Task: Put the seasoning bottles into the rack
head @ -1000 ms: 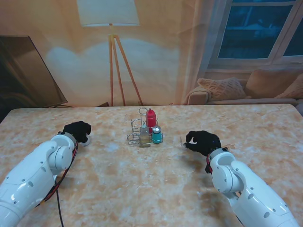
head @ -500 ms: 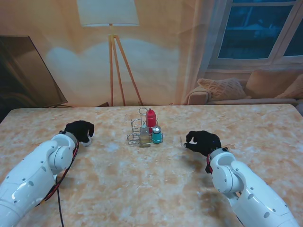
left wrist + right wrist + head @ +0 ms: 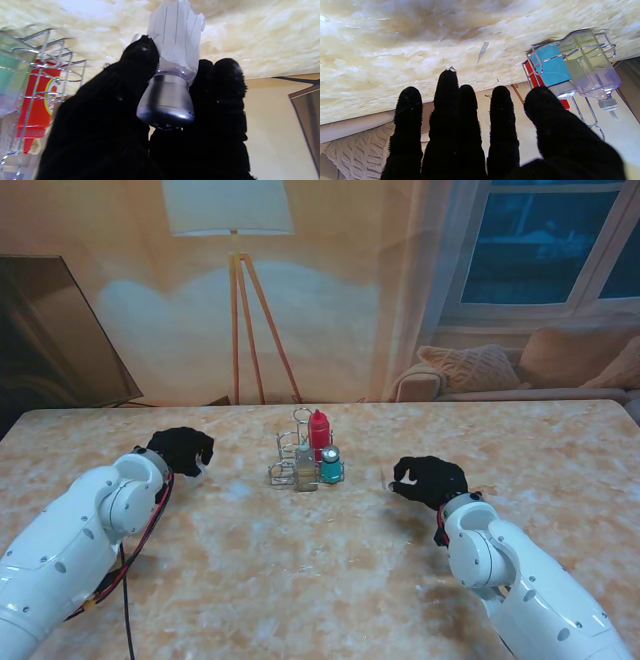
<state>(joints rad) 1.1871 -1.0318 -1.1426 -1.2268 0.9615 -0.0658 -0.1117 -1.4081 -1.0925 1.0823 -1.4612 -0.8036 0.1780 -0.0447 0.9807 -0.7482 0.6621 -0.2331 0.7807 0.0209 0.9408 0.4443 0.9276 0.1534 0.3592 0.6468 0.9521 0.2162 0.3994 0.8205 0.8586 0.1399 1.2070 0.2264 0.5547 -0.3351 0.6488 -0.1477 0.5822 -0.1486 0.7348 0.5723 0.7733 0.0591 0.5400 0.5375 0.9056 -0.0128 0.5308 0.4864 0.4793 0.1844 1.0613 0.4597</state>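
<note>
The left hand [image 3: 180, 451], toward the worktop's left edge, is gripping a clear shaker bottle [image 3: 172, 75] with a silver cap between its fingers [image 3: 140, 60]. It could slip or catch on the wire while entering the rack [image 3: 303, 457], mid-worktop, which is already holding three bottles. The right hand [image 3: 430, 479] is hovering with fingers spread, holding nothing.

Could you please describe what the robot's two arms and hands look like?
Both arms are glossy white, rounded shells with small dark dots. The left arm has red and black cables running along it; the right arm shows red at the wrist. The left hand and right hand wear fuzzy black gloves.
</note>
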